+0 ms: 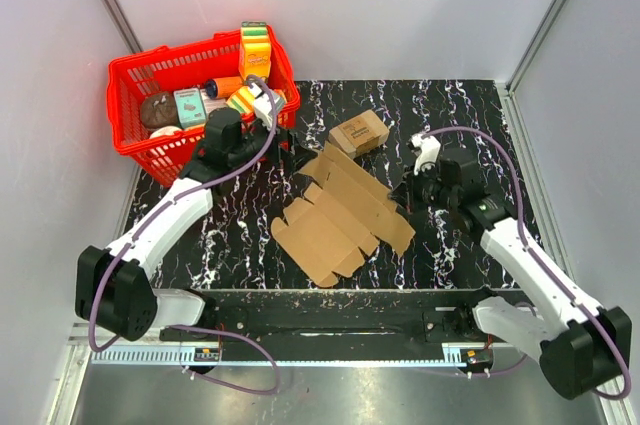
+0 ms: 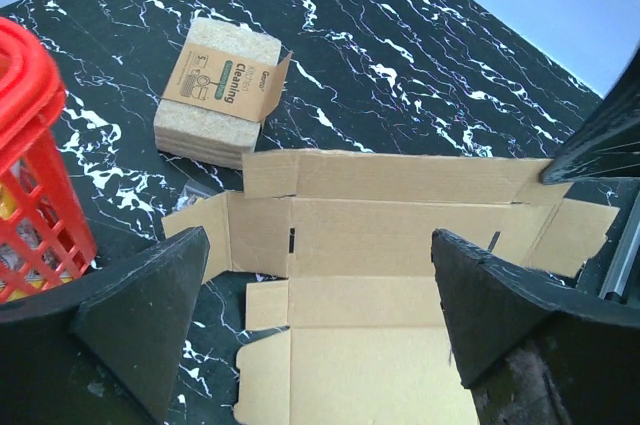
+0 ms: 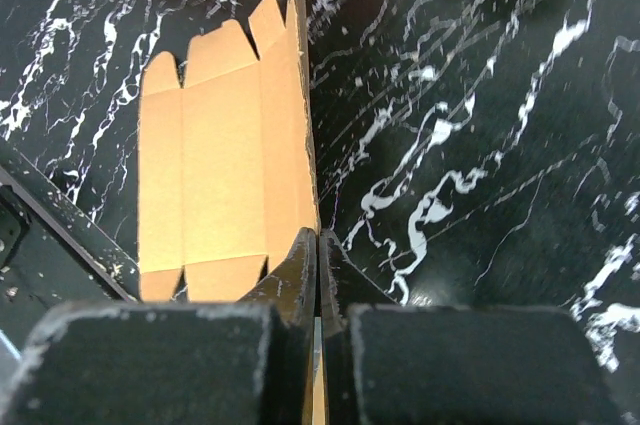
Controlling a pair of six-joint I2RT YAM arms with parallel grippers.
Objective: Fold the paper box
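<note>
The paper box point(image 1: 340, 210) lies unfolded on the black marble table, a brown die-cut sheet with flaps and tabs. In the right wrist view the paper box point(image 3: 220, 145) has its right side panel standing up edge-on, and my right gripper point(image 3: 318, 237) is shut on the near end of that panel. From above, the right gripper point(image 1: 405, 190) sits at the sheet's right edge. My left gripper point(image 1: 293, 158) hovers at the sheet's far left corner. It is open, and the left gripper point(image 2: 318, 245) has the flat paper box point(image 2: 400, 245) below its spread fingers, holding nothing.
A small chunky stack of sponges in a printed cardboard sleeve point(image 1: 358, 132) stands just beyond the sheet, and this stack is also in the left wrist view. A red basket point(image 1: 130, 65) full of groceries stands at the far left, close to the left arm; its wall point(image 2: 30, 145) shows beside the left finger.
</note>
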